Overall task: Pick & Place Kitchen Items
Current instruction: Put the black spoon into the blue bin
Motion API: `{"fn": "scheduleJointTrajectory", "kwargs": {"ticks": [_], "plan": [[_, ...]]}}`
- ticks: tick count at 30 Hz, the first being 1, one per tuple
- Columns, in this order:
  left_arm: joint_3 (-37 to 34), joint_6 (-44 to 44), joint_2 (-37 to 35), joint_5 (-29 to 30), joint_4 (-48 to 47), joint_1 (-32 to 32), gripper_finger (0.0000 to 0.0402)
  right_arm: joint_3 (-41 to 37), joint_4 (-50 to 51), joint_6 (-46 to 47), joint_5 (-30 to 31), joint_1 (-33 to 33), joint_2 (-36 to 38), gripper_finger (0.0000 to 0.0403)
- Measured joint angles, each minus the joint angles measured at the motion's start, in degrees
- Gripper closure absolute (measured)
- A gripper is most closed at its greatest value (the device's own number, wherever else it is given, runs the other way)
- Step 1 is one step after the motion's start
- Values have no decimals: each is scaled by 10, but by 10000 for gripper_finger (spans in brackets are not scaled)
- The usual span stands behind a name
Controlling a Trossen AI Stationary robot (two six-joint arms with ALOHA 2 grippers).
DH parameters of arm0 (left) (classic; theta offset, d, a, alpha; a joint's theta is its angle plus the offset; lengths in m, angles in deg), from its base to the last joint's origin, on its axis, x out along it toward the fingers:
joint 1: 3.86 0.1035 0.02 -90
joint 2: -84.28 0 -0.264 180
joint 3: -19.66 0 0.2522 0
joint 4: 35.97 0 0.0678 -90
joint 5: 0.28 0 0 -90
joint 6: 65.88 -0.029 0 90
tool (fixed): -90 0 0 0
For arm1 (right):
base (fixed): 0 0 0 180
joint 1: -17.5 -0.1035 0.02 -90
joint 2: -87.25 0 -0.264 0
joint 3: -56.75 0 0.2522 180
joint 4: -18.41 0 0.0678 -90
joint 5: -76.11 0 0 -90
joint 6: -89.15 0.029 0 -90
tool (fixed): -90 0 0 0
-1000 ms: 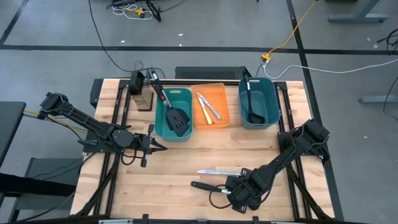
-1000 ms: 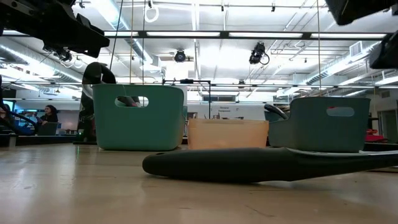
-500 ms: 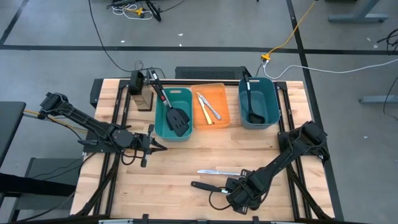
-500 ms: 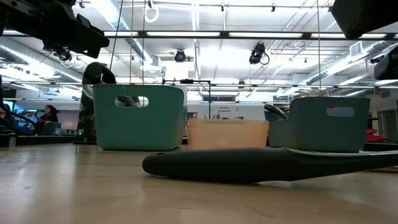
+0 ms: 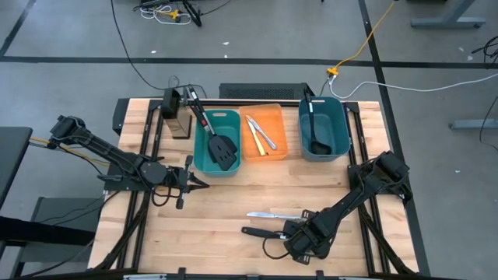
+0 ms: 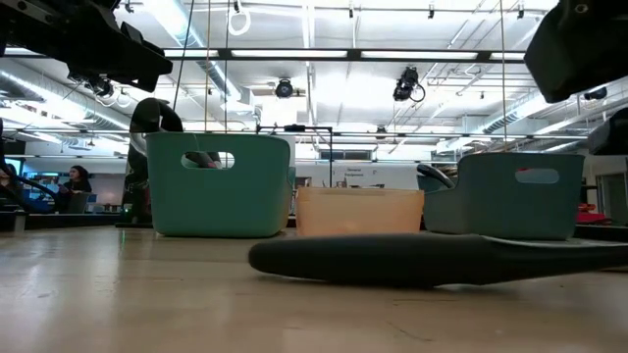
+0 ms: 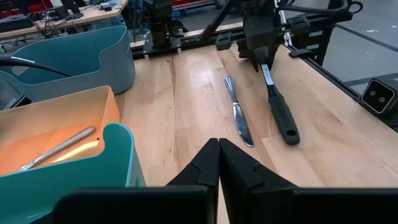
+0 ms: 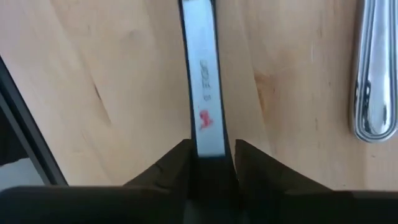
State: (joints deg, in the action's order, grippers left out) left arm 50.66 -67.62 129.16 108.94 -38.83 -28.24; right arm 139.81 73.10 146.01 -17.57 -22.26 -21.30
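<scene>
A black-handled utensil (image 5: 261, 232) with a silver, red-marked shaft lies near the table's near edge, and its head is hidden under my right gripper (image 5: 299, 235), which is shut on it. It also shows in the low view (image 6: 412, 260) and the left wrist view (image 7: 282, 112). A silver table knife (image 5: 271, 215) lies flat on the table just beyond it. My left gripper (image 5: 201, 182) is shut and empty, hovering left of centre, near the left teal bin. My right gripper pinches the utensil's silver shaft (image 8: 208, 124) between its two fingers, one on each long edge. The fingers (image 8: 177, 165) point almost straight down, the arm reaching in from the table's right side. The black handle (image 6: 324, 260) lies on the table, pointing toward the left edge.
Three bins stand along the far edge. A teal one (image 5: 197, 155) holds a black slotted spatula, an orange one (image 5: 276, 120) holds knives and a yellowish stick, and a teal one (image 5: 339, 128) holds a black ladle. A dark box (image 5: 177, 118) stands at the far left.
My right gripper has drawn the utensil a little toward the table's right edge. The handle has slid along the table and stays flat on it.
</scene>
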Motion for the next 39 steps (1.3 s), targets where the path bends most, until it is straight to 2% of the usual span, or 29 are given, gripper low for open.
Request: {"fn": "scheduleJointTrajectory", "kwargs": {"ticks": [4,13,19,26,33,39], "plan": [[0,-3,0,0,0,0,392,-1,2,-10,2,0,0,318],[0,-3,0,0,0,0,389,-1,-11,-40,20,1,0,320],[0,-3,0,0,0,0,392,-1,-68,-84,71,12,27,320],[0,-2,0,0,0,0,389,-1,-119,-190,144,23,109,320],[0,-2,0,0,1,0,392,-1,-157,-338,257,22,240,320],[0,-2,0,0,1,0,389,-13,-180,-442,283,22,346,320]]}}
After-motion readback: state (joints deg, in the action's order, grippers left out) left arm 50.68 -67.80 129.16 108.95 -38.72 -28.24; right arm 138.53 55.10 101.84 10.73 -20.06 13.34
